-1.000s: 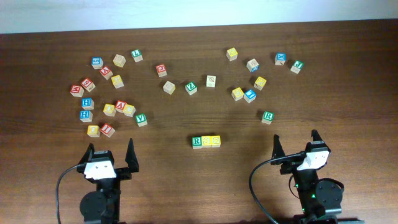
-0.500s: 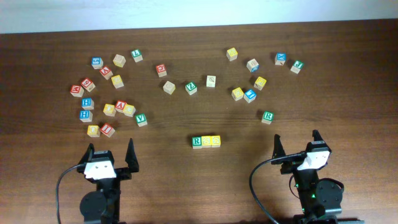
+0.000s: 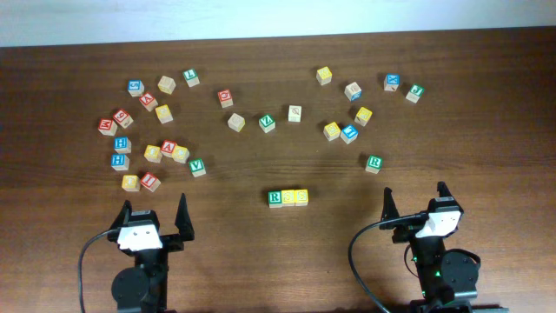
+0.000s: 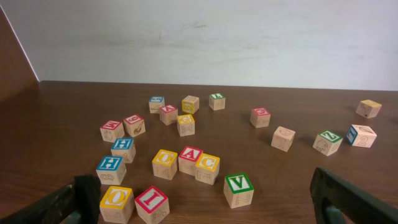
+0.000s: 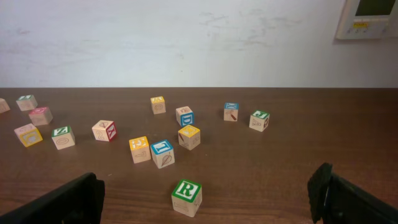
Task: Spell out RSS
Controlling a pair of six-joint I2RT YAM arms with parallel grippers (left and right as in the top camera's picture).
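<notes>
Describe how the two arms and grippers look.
Both arms are black with round joint housings. The left gripper and right gripper each have two black fingers flanking a white wrist block. A black cable loops beside each arm; a green light glows on the right arm.

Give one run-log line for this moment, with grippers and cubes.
left gripper: open, empty | right gripper: open, empty | RSS row: three cubes side by side, between the arms | task: looks done
</notes>
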